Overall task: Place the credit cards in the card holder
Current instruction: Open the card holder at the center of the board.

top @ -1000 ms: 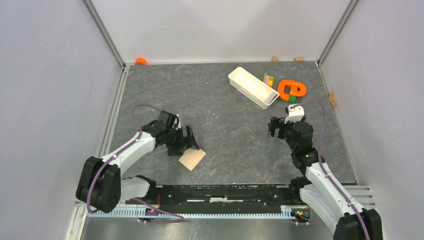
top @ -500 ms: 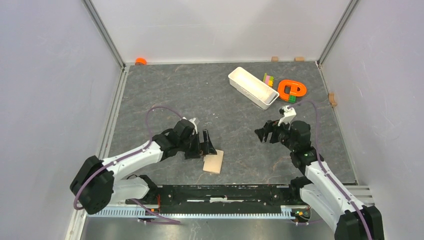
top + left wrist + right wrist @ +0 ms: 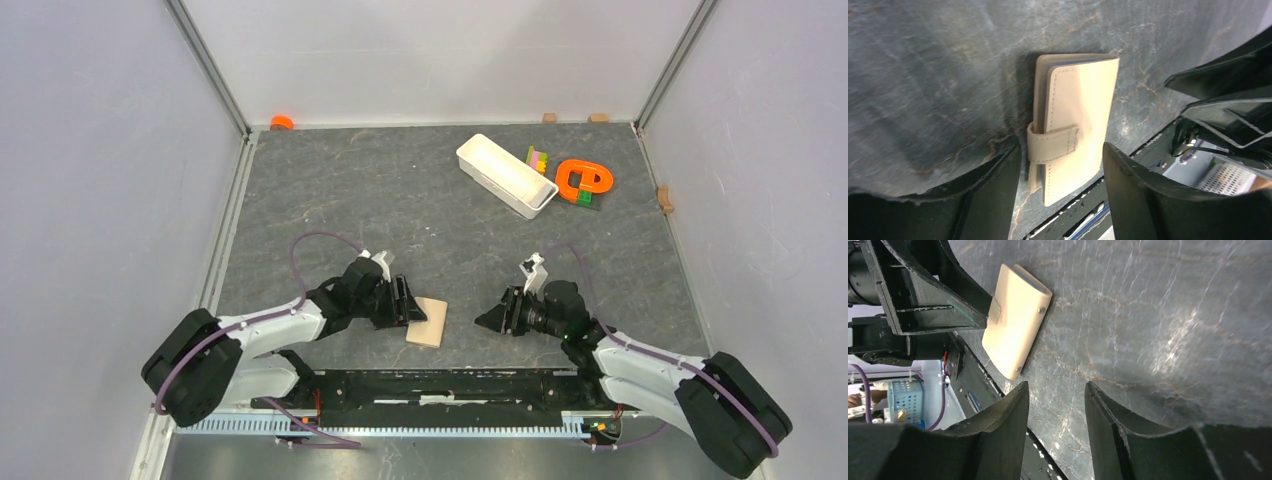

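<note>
The card holder (image 3: 428,322) is a tan bifold wallet, lying closed with its snap tab fastened near the table's front edge. My left gripper (image 3: 408,303) reaches it from the left. In the left wrist view the card holder (image 3: 1078,115) lies between the jaws of that gripper (image 3: 1062,149), which is open, with hardly a gap on either side. My right gripper (image 3: 490,318) is low to the wallet's right and points at it. It is open (image 3: 1055,385) and empty, with the card holder (image 3: 1015,322) a short way ahead. The credit cards are out of view.
A long white tray (image 3: 505,175) sits at the back right, with coloured blocks (image 3: 537,158) and an orange ring-shaped piece (image 3: 583,180) beside it. An orange cap (image 3: 282,122) lies in the back left corner. The black base rail (image 3: 450,385) runs just below the wallet.
The wallet slid right with my left gripper, whose jaws have since narrowed around it. My right arm swung down and left towards the wallet, its jaws narrowing too.
</note>
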You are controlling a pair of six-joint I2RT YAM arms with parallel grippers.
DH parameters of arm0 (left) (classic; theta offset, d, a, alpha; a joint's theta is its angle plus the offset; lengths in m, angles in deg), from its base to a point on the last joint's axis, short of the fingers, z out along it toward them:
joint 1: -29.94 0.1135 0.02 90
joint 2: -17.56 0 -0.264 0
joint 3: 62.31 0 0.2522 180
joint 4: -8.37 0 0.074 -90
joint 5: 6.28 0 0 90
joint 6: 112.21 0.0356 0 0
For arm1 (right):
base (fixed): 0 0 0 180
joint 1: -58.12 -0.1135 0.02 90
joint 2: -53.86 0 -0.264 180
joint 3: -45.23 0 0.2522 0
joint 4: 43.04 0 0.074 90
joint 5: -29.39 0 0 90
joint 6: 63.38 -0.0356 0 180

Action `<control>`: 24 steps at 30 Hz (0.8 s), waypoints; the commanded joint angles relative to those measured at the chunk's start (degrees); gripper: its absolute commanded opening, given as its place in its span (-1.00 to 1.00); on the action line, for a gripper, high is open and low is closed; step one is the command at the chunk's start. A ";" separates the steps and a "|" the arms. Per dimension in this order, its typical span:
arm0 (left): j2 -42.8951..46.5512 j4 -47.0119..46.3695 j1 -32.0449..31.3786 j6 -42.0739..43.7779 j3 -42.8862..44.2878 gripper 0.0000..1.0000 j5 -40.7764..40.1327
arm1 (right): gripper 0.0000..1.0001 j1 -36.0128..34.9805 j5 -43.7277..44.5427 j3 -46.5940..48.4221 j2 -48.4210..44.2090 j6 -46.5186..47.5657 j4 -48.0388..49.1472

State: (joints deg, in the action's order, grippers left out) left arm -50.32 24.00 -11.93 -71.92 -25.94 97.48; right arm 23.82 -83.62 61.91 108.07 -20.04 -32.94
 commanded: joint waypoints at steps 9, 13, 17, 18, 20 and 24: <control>-4.46 -14.43 -0.23 -4.40 -3.19 -0.27 4.48 | -0.03 -9.32 8.91 -0.38 6.52 -7.94 10.62; -4.01 -15.40 -0.23 -3.81 -2.70 -0.77 5.22 | -0.02 -9.99 9.90 -0.04 7.28 -6.87 9.61; 0.00 -10.54 -0.23 -0.09 1.73 -0.96 4.67 | 0.00 -10.01 12.14 1.72 5.23 -3.55 4.01; 1.53 -7.00 -0.23 2.17 3.79 -0.96 3.53 | 0.02 -9.99 13.25 2.50 4.33 -2.31 1.53; 4.33 4.00 -0.23 7.11 9.73 -0.96 -0.68 | 0.04 -9.97 15.63 4.23 1.73 0.25 -3.29; 7.36 20.59 -0.23 14.92 19.61 -0.96 -11.10 | 0.08 -9.99 22.52 7.70 -2.85 5.78 -13.77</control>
State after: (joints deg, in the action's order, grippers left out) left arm -47.06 29.25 -11.99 -67.66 -16.36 96.62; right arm 13.98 -69.21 64.99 109.12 -21.13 -36.66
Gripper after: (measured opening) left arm 0.045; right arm 0.529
